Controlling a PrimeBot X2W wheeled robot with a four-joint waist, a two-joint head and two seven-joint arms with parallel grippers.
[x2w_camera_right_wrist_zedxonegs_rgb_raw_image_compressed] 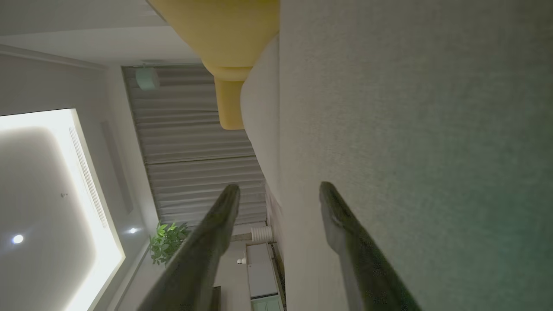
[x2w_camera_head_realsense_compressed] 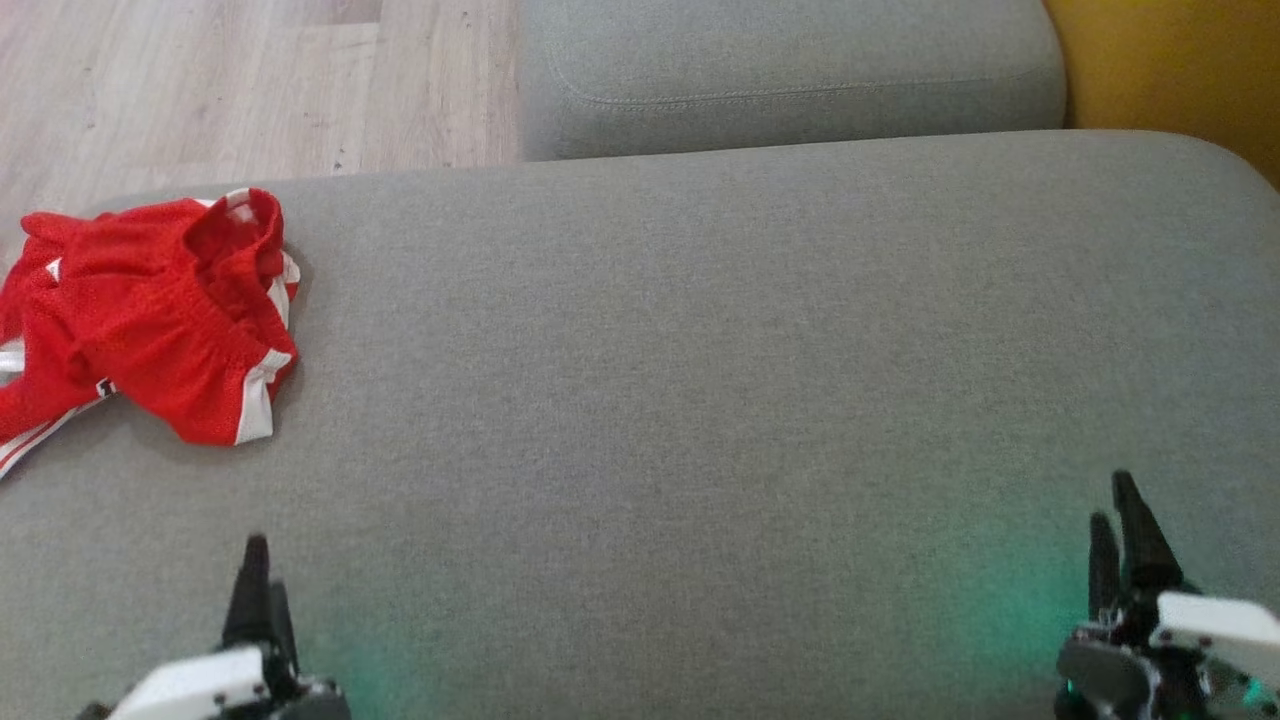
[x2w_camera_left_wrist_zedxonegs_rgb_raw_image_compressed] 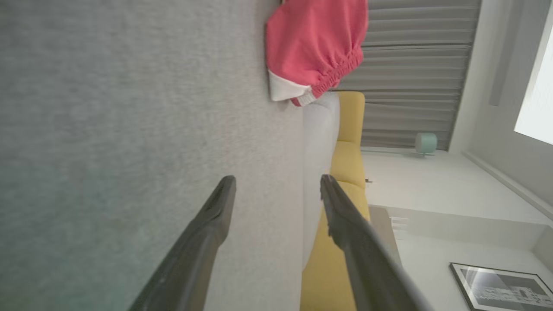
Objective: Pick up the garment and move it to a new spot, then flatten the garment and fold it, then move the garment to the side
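A red garment (x2w_camera_head_realsense_compressed: pixel 150 315) with white stripes lies crumpled at the far left of a grey cushion (x2w_camera_head_realsense_compressed: pixel 700 400), partly over its left edge. In the left wrist view the garment (x2w_camera_left_wrist_zedxonegs_rgb_raw_image_compressed: pixel 315 47) sits well ahead of my fingers. My left gripper (x2w_camera_head_realsense_compressed: pixel 258 590) hovers low at the bottom left, open and empty, well short of the garment. My right gripper (x2w_camera_head_realsense_compressed: pixel 1120 540) stands at the bottom right, open, nothing between its fingers. Both grippers, left (x2w_camera_left_wrist_zedxonegs_rgb_raw_image_compressed: pixel 276 190) and right (x2w_camera_right_wrist_zedxonegs_rgb_raw_image_compressed: pixel 278 194), show a wide gap in their wrist views.
A second grey cushion (x2w_camera_head_realsense_compressed: pixel 790 80) lies beyond the first. A yellow seat (x2w_camera_head_realsense_compressed: pixel 1180 70) stands at the back right. Wooden floor (x2w_camera_head_realsense_compressed: pixel 200 90) shows at the back left. Green light glows on the cushion near each gripper.
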